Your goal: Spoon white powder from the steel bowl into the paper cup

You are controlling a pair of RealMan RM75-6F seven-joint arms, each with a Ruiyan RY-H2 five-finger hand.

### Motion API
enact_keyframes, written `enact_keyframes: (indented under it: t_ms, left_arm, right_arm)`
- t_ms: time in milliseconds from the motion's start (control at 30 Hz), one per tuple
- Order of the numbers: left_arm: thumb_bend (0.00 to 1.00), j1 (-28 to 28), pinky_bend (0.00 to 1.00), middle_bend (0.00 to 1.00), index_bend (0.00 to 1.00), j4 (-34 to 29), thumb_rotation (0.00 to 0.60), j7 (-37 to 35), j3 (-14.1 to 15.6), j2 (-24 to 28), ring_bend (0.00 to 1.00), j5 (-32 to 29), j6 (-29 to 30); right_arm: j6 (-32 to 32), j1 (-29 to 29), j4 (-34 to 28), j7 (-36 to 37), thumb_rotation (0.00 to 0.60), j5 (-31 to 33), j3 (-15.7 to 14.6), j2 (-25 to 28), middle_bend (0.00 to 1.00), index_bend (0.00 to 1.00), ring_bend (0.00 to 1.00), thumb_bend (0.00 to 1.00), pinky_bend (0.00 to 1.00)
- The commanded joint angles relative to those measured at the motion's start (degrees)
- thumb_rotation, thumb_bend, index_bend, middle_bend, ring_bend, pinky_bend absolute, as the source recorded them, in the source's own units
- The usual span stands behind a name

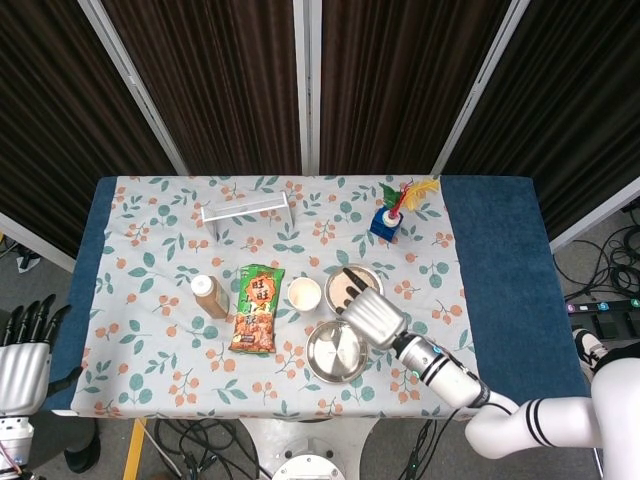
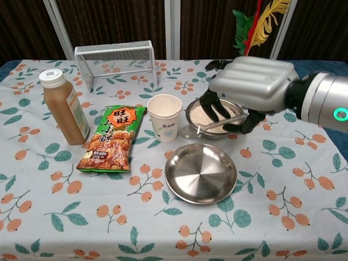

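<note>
The steel bowl (image 2: 190, 116) of white powder (image 2: 199, 112) stands right of the white paper cup (image 2: 165, 117). My right hand (image 2: 253, 89) hovers low over the bowl and grips a metal spoon (image 2: 202, 128). The spoon's tip lies at the bowl's front left rim, close to the cup's base. From the head view, the right hand (image 1: 372, 317) covers the near side of the bowl (image 1: 338, 276), and the cup (image 1: 303, 293) stands just left of it. My left hand (image 1: 24, 352) hangs off the table's left edge, fingers apart and holding nothing.
An empty steel plate (image 2: 201, 173) lies in front of the bowl. A snack bag (image 2: 111, 138) and a brown bottle (image 2: 65, 106) sit left of the cup. A wire rack (image 2: 114, 57) stands at the back, and a feather toy (image 2: 255, 24) behind the bowl.
</note>
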Motion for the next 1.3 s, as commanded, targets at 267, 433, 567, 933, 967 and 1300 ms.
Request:
enact_keyframes:
  t_ms: [267,433,567,933,967,1300]
  left_arm:
    - [0.05,0.35,0.07,0.14,0.21,0.42,0.6,-0.71,0.28,-0.32,0.07,-0.08,0.12]
    - [0.05,0.56,0.07,0.14,0.21,0.82,0.6,-1.44,0.37,-0.41,0.07,0.0,0.33]
    - [0.05,0.68,0.07,0.14,0.21,1.12,0.6,-1.81,0.37,-0.5,0.07,-0.05,0.41]
    - [0.05,0.99,0.07,0.14,0.21,1.56,0.6,-2.45,0.42,-0.68,0.07,-0.03,0.68]
    - [0.05,0.95,0.07,0.14,0.21,1.61,0.6,-2.49,0.39,-0.68,0.07,-0.04,0.62]
    - [0.05,0.35,0.07,0.14,0.21,2.56,0.6,-3.29,-0.04,-1.06,0.07,-0.5,-0.36]
  right_arm:
    - [-1.76,-3.85,6.08,-1.12,0.6,-2.95,-0.5,-6.63,0.6,0.61,0.23,0.3,0.0]
    - [-2.4,-5.11,7.49,-3.29,0.6,-2.38,0.16,-8.49,0.56,0.56,0.19,0.26,0.0]
    - [-2.88,-5.9,8.17,-4.95,0.6,-1.88,0.61,-9.61,0.51,0.47,0.16,0.21,0.0]
    - [1.05,-9.03,5.88,-5.93,0.6,-4.83,1.76,-7.57,0.39,0.32,0.09,0.16,0.0]
    - [2.41,-9.7,4.88,-5.45,0.6,-5.43,1.89,-6.32,0.39,0.32,0.09,0.16,0.0]
    - [18.48,-23.06,-2.73,8.13,0.6,-4.3,1.79,13.01,0.22,0.13,0.05,0.16,0.0]
